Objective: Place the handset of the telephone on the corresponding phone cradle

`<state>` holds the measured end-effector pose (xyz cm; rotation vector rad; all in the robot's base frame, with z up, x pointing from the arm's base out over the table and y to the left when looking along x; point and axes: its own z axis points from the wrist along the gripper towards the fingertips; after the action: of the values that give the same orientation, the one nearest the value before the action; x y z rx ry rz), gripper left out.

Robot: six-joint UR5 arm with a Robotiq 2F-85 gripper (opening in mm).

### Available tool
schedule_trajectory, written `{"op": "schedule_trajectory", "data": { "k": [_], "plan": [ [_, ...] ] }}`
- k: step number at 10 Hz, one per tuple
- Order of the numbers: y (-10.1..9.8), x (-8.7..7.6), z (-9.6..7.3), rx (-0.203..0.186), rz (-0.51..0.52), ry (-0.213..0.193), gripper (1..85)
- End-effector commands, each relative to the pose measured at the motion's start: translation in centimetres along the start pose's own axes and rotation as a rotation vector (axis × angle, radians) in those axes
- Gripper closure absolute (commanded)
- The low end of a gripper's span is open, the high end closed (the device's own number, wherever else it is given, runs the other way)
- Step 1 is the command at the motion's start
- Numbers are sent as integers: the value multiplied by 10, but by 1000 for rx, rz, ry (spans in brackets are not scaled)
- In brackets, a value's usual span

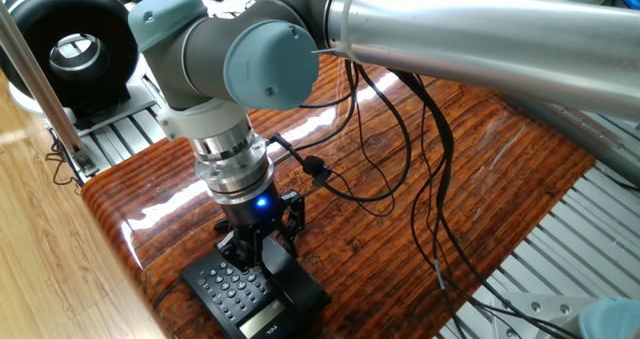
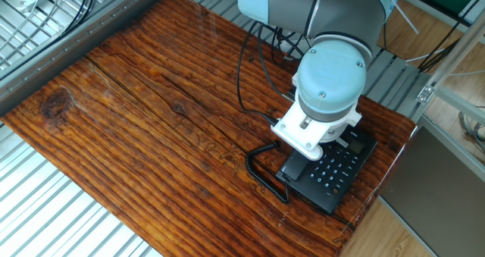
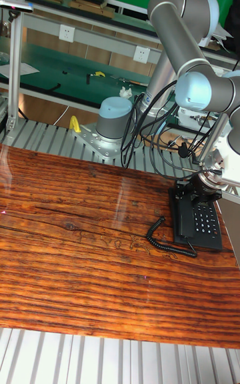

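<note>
The black telephone (image 1: 232,295) sits at the near corner of the wooden table, keypad up; it also shows in the other fixed view (image 2: 336,170) and the tall view (image 3: 203,221). The handset (image 1: 293,285) lies along the base beside the keypad and covers the phone cradle. Its coiled cord (image 2: 261,177) loops out over the wood. My gripper (image 1: 263,254) leans down at a slant over the handset's far end, with a finger on each side, shut on it. In the other fixed view the wrist hides the fingers. The tall view shows the gripper (image 3: 200,192) at the phone's far end.
A big black ring-shaped device (image 1: 70,44) stands beyond the table's left end on aluminium rails. Loose black cables (image 1: 400,169) hang from the arm across the tabletop (image 2: 151,113). The phone is close to the table's edge. A metal post (image 1: 40,79) rises at the left.
</note>
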<state>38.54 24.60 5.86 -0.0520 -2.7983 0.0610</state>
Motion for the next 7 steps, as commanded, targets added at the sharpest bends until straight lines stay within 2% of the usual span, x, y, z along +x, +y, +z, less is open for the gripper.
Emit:
{"op": "schedule_trajectory", "data": {
  "k": [1,7],
  "plan": [
    [3,-1,-2,-14,-7,-3,597],
    [-1,-2,1,-17,-22,-8,577]
  ]
}}
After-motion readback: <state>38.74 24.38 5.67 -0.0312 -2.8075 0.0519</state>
